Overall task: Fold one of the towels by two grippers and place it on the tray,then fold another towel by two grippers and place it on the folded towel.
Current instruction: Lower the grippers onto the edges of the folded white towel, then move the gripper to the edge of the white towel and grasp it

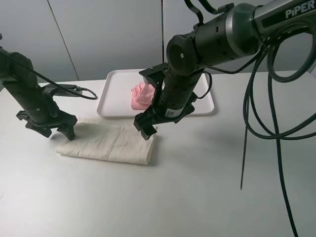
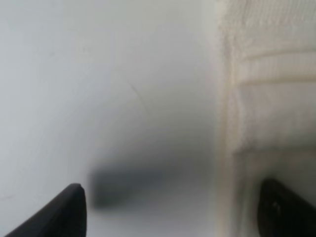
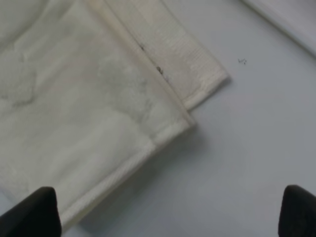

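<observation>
The pink towel (image 1: 141,95) lies folded and bunched on the white tray (image 1: 114,101). In front of the tray, the cream towel (image 1: 109,143) lies folded into a long strip on the table. My left gripper (image 1: 60,132) hovers open over the strip's left end; its wrist view shows the towel's edge (image 2: 269,89) between the black fingertips (image 2: 69,212). My right gripper (image 1: 147,132) hangs open just above the strip's right end, where the layered corner (image 3: 89,108) shows in its wrist view. Neither gripper (image 2: 175,217) (image 3: 168,217) holds anything.
A white table (image 1: 207,187) carries everything. The right arm's bulk hides the tray's middle, and its black cables (image 1: 252,123) hang down over the table on the right. A strip of the tray's rim (image 3: 291,19) shows beyond the towel's corner.
</observation>
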You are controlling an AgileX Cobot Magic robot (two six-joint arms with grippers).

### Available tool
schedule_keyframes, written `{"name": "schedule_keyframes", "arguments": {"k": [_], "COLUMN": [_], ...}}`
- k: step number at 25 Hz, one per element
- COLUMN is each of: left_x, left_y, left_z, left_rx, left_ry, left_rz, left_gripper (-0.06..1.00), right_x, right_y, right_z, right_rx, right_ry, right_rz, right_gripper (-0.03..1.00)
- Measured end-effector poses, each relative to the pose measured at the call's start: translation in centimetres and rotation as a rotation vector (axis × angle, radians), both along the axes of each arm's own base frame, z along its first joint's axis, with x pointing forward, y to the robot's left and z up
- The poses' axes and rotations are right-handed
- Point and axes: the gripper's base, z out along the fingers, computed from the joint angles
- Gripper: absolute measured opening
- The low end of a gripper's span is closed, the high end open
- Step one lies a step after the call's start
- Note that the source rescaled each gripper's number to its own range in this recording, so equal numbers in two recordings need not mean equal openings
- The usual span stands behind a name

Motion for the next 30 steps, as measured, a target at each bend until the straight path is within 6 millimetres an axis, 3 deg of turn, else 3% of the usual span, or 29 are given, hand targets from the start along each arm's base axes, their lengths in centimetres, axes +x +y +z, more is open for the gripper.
{"name": "schedule_keyframes", "arguments": {"k": [20, 24, 30], "left_x": [0.4, 0.4, 0.4], "left_y": [0.0, 0.0, -0.1], "left_z": [-0.9, -0.9, -0.9], "left_rx": [0.016, 0.016, 0.011], "left_ry": [0.042, 0.042, 0.043], "left_rz": [0.009, 0.009, 0.013], "left_gripper": [0.90, 0.90, 0.90], "right_x": [-0.4, 0.2, 1.6], "right_y": [-0.1, 0.5, 2.3], "right_z": [0.0, 0.0, -2.0], "right_rx": [-0.004, 0.000, -0.018], "right_ry": [0.062, 0.077, 0.180], "right_rz": [-0.059, -0.084, -0.137], "right_gripper": [0.95, 0.95, 0.95]}}
